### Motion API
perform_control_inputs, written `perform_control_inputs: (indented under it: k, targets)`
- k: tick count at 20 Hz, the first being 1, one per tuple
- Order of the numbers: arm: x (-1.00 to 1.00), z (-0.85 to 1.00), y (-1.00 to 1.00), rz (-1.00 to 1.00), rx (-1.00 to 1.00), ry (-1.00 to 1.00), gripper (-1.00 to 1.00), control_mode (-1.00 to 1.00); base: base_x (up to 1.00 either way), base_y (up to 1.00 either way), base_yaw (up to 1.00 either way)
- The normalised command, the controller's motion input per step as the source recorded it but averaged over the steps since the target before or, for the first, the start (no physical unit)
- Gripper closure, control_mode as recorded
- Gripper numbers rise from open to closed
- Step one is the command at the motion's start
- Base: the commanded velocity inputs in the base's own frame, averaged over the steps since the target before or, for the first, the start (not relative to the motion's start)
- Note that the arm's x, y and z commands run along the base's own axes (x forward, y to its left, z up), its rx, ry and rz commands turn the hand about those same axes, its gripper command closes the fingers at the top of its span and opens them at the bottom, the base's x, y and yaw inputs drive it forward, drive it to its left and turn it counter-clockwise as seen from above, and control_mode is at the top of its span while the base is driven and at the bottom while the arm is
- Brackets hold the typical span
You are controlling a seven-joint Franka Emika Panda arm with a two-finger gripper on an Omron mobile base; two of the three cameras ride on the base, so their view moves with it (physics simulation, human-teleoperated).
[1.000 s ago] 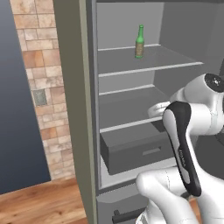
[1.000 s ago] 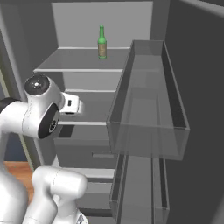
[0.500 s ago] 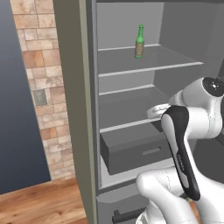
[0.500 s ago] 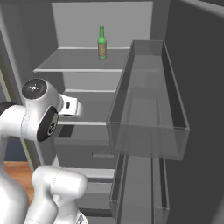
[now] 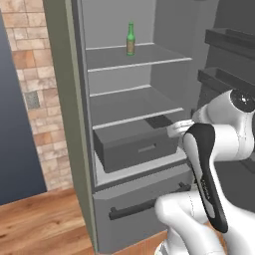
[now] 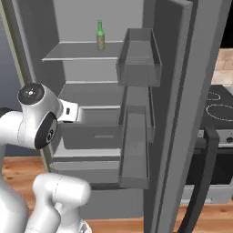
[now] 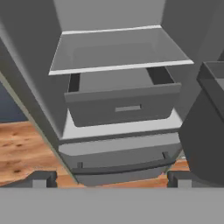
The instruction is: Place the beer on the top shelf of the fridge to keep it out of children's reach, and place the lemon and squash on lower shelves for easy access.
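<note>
Item: beer [image 5: 131,38], upright on the top shelf [image 5: 142,58] of the fridge [image 5: 67,124]. I noted the gripper [image 7: 109,180] empty, jaws spread wide, facing the dark drawer [image 7: 124,105] under a lower shelf [image 7: 118,52]. Lemon, squash: not located (risk, I judged: swinging out blind could clip the door bins [image 6: 139,63]).

Two base views flanking the open fridge [image 5: 74,124]; hand view nearer, toward its drawer [image 7: 124,107].

The tall grey fridge [image 5: 69,124] is standing open. A slim green glass bottle [image 5: 130,39] is occupying the top grey shelf [image 5: 139,62], leaving room beside it. The dark grey drawer [image 7: 124,105] is jutting out beneath the lower shelf [image 7: 118,65]
</note>
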Motion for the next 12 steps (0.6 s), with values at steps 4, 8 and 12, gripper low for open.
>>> perform_control_inputs:
  k: [4, 8, 12]
  targets:
    - [0.0, 0.0, 0.0, 0.0, 0.0, 0.0, -1.0, 1.0, -1.0, 0.01, -0.27]
    - [0.0, 0.0, 0.0, 0.0, 0.0, 0.0, -1.0, 1.0, -1.0, 0.14, -0.32]
    - [0.0, 0.0, 0.0, 0.0, 0.0, 0.0, -1.0, 1.0, -1.0, 0.28, -0.36]
